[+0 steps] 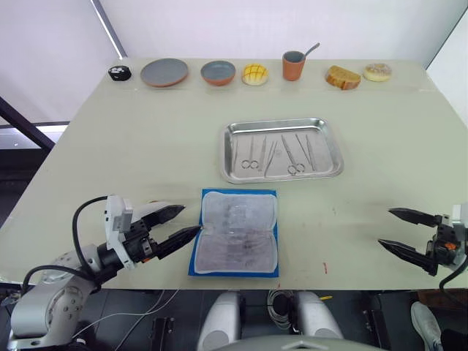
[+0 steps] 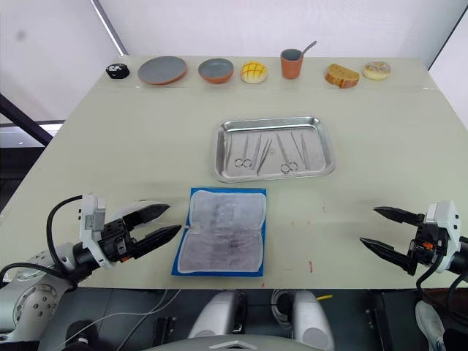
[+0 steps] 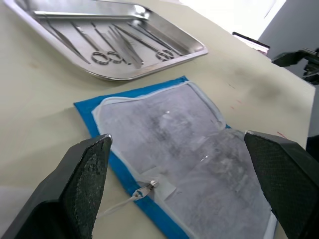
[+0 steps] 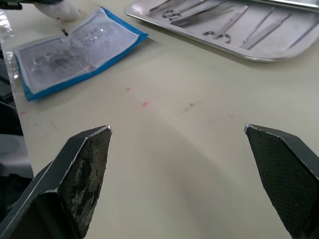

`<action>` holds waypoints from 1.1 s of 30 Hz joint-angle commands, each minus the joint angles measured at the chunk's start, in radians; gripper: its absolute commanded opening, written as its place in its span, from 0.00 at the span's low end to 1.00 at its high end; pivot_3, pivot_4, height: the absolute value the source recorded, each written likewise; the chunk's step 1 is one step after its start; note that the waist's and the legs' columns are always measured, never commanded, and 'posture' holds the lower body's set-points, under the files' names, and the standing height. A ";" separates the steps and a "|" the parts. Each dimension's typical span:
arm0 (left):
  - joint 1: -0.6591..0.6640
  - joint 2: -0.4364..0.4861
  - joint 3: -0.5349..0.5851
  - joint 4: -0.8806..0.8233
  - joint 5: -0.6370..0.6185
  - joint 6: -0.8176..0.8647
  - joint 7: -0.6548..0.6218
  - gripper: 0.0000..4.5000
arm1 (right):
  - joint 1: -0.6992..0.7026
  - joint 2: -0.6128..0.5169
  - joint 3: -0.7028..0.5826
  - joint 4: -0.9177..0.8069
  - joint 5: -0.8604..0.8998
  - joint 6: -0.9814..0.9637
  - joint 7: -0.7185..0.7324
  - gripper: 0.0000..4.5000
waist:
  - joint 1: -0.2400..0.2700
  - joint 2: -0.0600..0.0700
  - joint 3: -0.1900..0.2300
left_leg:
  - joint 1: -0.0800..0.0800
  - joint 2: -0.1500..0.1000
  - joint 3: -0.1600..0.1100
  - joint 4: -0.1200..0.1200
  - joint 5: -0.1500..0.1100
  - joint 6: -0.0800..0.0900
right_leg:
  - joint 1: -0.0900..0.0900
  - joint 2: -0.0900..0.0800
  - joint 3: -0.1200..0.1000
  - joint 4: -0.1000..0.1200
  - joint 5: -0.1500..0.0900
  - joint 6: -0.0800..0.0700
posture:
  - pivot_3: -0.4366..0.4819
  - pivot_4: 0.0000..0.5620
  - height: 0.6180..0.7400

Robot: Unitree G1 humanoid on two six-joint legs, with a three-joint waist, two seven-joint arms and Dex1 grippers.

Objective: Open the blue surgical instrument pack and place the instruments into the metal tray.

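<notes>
While the blue surgical instrument pack [image 1: 237, 232] lies unfolded by the bench's near edge, the instruments [image 1: 276, 153] rest inside the metal tray [image 1: 282, 172]. Left gripper [image 1: 181, 223] and right gripper [image 1: 391, 229] gape wide, holding nothing.

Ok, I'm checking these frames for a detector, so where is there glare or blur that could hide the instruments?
Left wrist view: bright glare along the metal tray rim, and the near black fingers look soft. Head views: the instruments read clearly, with mild reflections. Right wrist view: the blue surgical instrument pack is slightly washed out by light.
</notes>
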 commanded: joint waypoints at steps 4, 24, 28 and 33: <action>0.063 0.016 0.077 -0.033 0.008 0.000 0.014 1.00 | 0.016 -0.001 -0.029 -0.026 0.023 -0.021 0.004 1.00 | 0.002 0.000 0.000 | 0.000 0.000 0.000 0.000 0.000 0.000 | 0.000 0.000 0.000 0.000 0.000 0.000 | 0.48 0.27 1.00; 0.290 0.049 0.405 0.066 0.057 -0.010 -0.058 1.00 | 0.077 0.042 -0.040 -0.053 0.052 -0.073 0.005 1.00 | 0.002 -0.001 0.000 | 0.000 0.000 0.001 0.000 0.000 0.000 | 0.000 -0.001 0.000 0.000 0.000 0.000 | 0.48 0.27 1.00; 0.351 0.010 0.433 0.100 0.087 -0.053 -0.073 1.00 | 0.089 0.047 -0.052 -0.059 0.056 -0.090 0.000 1.00 | 0.003 -0.001 0.000 | 0.000 0.000 0.001 0.000 0.000 0.000 | 0.000 -0.002 0.000 0.000 0.000 0.000 | 0.48 0.27 1.00; 0.372 -0.021 0.434 0.129 0.110 -0.095 -0.082 1.00 | 0.100 0.047 -0.066 -0.047 0.057 -0.128 0.009 1.00 | 0.006 -0.002 -0.001 | 0.001 0.000 0.001 0.000 0.000 0.000 | 0.001 -0.006 -0.001 0.000 0.000 0.000 | 0.48 0.27 1.00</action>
